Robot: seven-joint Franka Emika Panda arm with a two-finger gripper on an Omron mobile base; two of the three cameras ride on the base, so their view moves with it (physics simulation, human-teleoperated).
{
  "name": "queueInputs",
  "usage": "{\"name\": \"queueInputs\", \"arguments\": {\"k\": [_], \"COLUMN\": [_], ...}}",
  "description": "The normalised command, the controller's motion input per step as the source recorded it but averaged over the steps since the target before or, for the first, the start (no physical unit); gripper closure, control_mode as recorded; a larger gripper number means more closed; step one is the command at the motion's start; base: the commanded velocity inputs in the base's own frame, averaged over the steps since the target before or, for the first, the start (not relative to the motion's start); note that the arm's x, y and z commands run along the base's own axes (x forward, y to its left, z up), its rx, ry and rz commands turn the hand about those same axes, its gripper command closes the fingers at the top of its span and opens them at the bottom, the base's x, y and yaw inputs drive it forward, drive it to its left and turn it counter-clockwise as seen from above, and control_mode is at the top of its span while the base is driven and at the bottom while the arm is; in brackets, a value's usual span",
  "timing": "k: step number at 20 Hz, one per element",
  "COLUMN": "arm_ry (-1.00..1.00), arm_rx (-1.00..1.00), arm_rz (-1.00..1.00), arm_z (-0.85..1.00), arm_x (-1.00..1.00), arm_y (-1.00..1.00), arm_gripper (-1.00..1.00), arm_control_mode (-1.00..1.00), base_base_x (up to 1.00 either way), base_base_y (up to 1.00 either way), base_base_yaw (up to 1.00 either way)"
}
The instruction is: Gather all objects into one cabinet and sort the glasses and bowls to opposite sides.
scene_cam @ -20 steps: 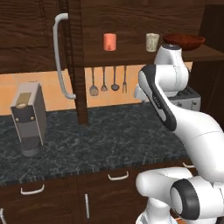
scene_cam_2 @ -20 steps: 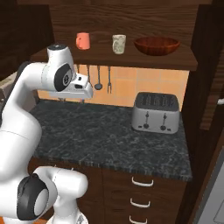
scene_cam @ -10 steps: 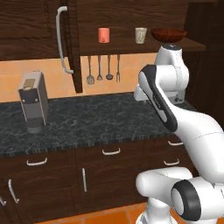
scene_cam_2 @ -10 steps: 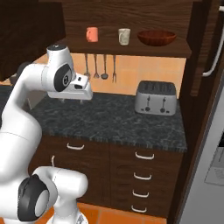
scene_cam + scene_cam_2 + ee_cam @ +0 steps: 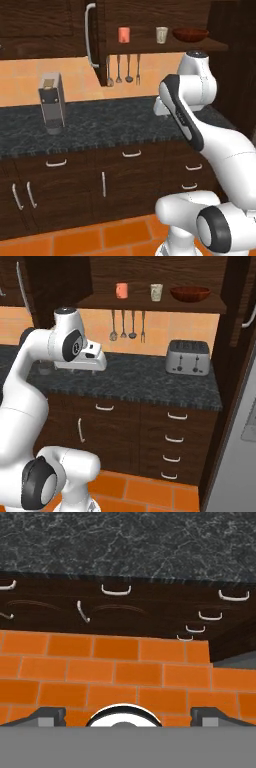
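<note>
Three objects stand in a row on the bottom board of the open dark brown cabinet: a salmon-orange cup, a beige cup and a wide reddish-brown bowl. The cabinet door swings out edge-on, with its grey bar handle to the left. My gripper hangs well below them, in front of the counter, and points down at the floor. It is open, its fingertips wide apart with nothing between them.
A black stone counter runs under the cabinet, with a grey coffee machine at the left and a toaster at the right. Utensils hang on the wall. Drawers sit below, and orange tiles cover the floor.
The whole picture has shifted: the base has backed away from the counter, so drawers and floor now show. The arm keeps its pose and the gripper stays open.
</note>
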Motion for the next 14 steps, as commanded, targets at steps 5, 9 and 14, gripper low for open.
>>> {"name": "queueInputs", "arguments": {"k": [5,9,14], "arm_ry": [0.0,0.0,0.0], "arm_rx": [0.0,0.0,0.0], "arm_rz": [0.0,0.0,0.0], "arm_z": [0.0,0.0,0.0], "arm_x": [0.0,0.0,0.0], "arm_y": [0.0,0.0,0.0], "arm_gripper": [-1.0,-1.0,-1.0], "arm_control_mode": [1.0,1.0,1.0], "base_base_x": [-0.64,-0.4,-0.26], "base_base_y": [0.65,0.79,0.72], "base_base_yaw": [0.0,0.0,0.04]}}
